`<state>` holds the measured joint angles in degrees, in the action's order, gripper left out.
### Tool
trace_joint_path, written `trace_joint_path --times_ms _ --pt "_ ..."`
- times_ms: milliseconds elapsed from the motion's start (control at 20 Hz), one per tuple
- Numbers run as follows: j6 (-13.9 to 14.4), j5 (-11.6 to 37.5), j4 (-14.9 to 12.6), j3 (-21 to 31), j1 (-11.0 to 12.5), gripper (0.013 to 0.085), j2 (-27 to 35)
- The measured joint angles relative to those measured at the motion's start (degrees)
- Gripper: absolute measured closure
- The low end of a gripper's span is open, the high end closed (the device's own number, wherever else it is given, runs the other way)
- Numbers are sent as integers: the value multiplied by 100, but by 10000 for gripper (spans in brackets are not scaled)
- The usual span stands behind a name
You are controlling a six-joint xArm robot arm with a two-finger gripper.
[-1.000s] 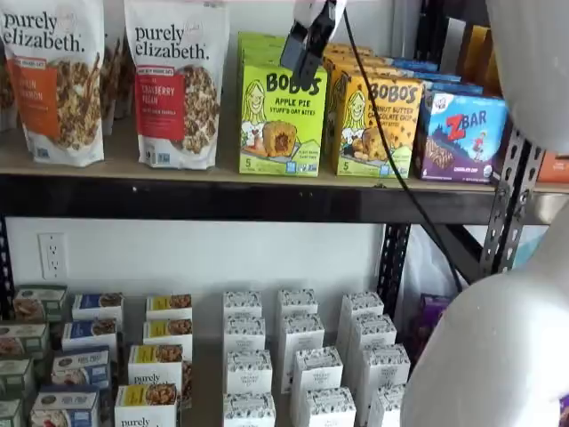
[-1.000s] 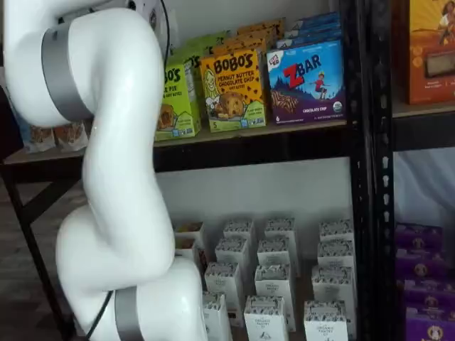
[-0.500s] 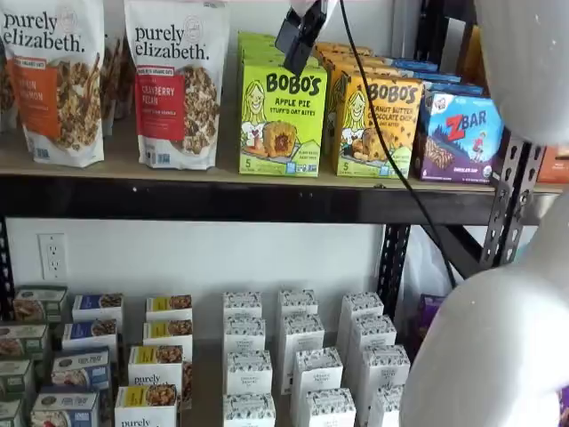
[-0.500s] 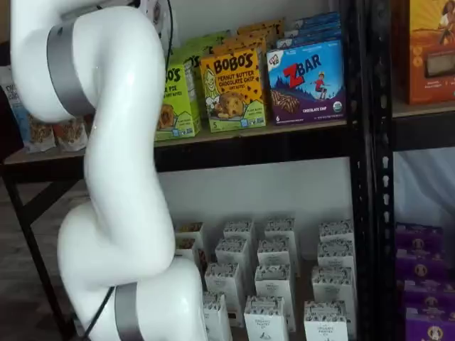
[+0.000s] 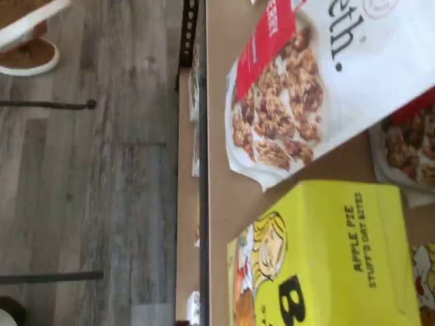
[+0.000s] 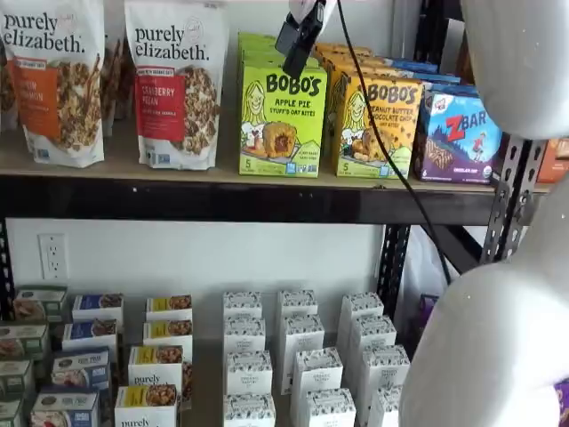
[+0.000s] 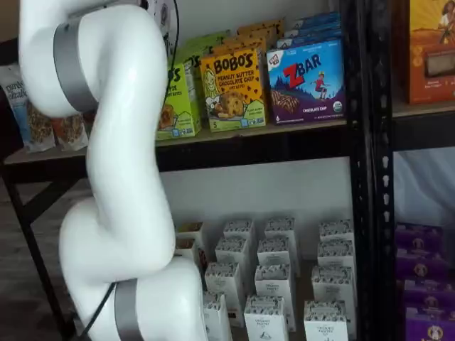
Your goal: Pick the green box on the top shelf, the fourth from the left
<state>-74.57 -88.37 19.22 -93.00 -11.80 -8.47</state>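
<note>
claw empty, above green box

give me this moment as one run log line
phase: approach | hand: black fingers side-on, above the lime-green Bobo's apple pie carton, holding nothing | carton: upright on tan wood-look top shelf, untouched | next: probably descend

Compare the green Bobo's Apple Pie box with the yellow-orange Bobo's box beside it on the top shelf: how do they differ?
The green Bobo's Apple Pie box is lime green; the Bobo's Peanut Butter Chocolate Chip box is yellow-orange. The green box pictures a filled bite, the other a chocolate chip one. The claw hangs in front of the green box's upper edge; the other has only the cable across it. Both stand upright on the top shelf, each heading a row, with the same cartoon girl.
</note>
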Motion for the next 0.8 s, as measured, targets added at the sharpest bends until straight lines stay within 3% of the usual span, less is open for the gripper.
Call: trace_joint_path --times_ms 800 --pt "-126 182 -311 180 -10 130 153"
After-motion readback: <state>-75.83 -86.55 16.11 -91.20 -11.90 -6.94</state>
